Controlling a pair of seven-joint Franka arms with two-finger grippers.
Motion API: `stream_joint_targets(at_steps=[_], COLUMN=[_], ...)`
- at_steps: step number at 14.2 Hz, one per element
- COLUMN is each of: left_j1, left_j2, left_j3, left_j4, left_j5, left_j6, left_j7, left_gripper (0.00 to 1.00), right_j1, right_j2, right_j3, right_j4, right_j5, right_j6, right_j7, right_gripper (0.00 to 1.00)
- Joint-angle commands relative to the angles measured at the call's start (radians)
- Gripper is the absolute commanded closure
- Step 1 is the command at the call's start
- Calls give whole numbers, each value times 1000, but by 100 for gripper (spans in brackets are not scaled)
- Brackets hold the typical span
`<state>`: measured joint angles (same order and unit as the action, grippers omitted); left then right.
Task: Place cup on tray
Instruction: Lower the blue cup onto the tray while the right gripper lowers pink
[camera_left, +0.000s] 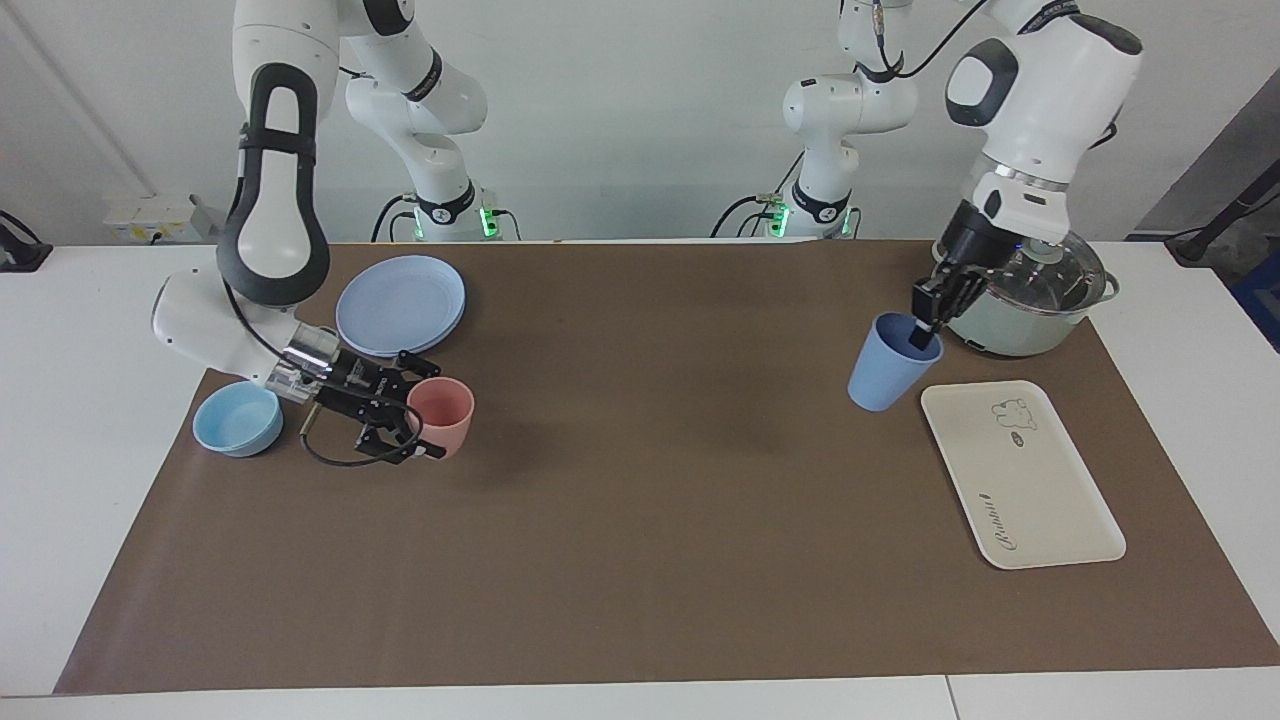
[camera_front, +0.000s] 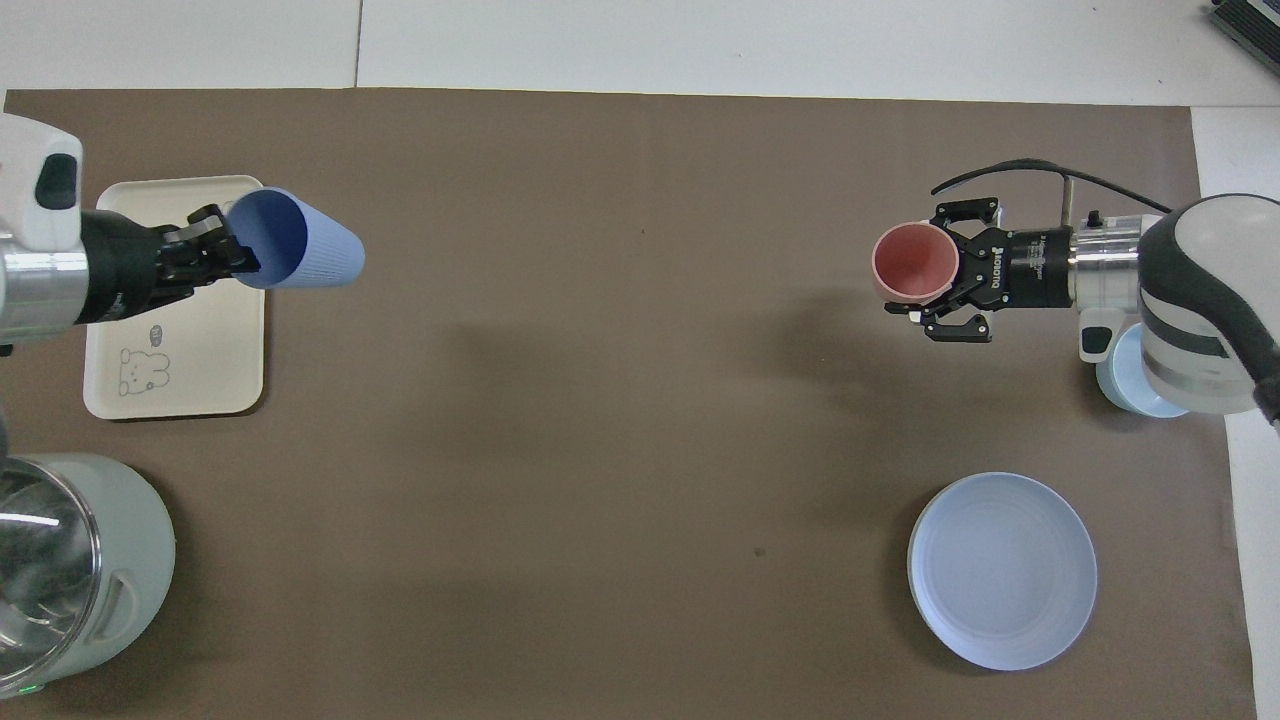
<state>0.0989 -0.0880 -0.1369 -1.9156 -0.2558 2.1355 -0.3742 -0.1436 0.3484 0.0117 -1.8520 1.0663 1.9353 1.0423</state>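
Observation:
The periwinkle-blue cup hangs tilted from my left gripper, which is shut on its rim with one finger inside the mouth. It is held over the mat beside the tray. In the overhead view the cup covers a corner of the tray and the left gripper is over the tray. The cream-white tray with the bear drawing lies flat and bare. My right gripper holds the pink cup above the mat, its fingers either side of it, also in the overhead view.
A pot with a glass lid stands nearer the robots than the tray. The pink cup, a light-blue bowl and a round blue plate are at the right arm's end of the brown mat.

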Motion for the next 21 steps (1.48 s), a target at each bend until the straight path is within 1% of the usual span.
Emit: stream_joint_targets(at_steps=[1,3,5,6,7,8,9,11,12,13,14,15,16,17,19,20,21], left_j1=[146,240,318,350,366,357,357,357,357,357,355,354,351,338,341,338,335], left_j2=[86,170,211,212,212,212,215,214,214,224,253,267,270,271,267,261,254], left_j3=[-17,-17,-15,-15,-17,-17,-17,-17,-17,-17,-17,-18,-18,-18,-21,-20,-24], left_j4=[30,69,66,41,11,-15,-52,-109,-111,-114,-123,-122,-114,-114,-103,-74,-31], left_j5=[-25,-28,-26,-26,-26,-26,-26,-28,-28,-28,-28,-26,-26,-26,-26,-26,-25], left_j6=[0,4,12,29,47,82,131,161,164,191,239,259,262,262,245,221,165], left_j7=[201,338,470,512,537,538,540,546,548,548,555,558,558,561,572,581,581], left_gripper=[100,100,100,100,100,100,100,100,100,100,100,100,77,1,0,0,0], right_j1=[-76,-132,-148,-154,-162,-181,-186,-185,-185,-186,-185,-185,-186,-186,-197,-205,-206], right_j2=[89,141,156,165,193,230,247,248,248,248,244,244,244,244,244,244,244], right_j3=[11,11,11,10,11,13,14,14,13,13,11,10,10,7,1,2,1], right_j4=[45,75,93,94,96,103,118,137,131,126,120,117,116,116,119,120,120], right_j5=[46,41,37,29,27,33,38,44,44,44,44,41,38,28,9,-14,-17], right_j6=[-73,-130,-144,-147,-147,-153,-174,-226,-226,-225,-217,-214,-213,-211,-191,-190,-181], right_j7=[-103,-126,-140,-177,-220,-257,-258,-258,-263,-263,-263,-263,-265,-265,-297,-298,-298], right_gripper=[100,100,100,100,100,100,100,100,100,98,79,78,78,78,78,77,73])
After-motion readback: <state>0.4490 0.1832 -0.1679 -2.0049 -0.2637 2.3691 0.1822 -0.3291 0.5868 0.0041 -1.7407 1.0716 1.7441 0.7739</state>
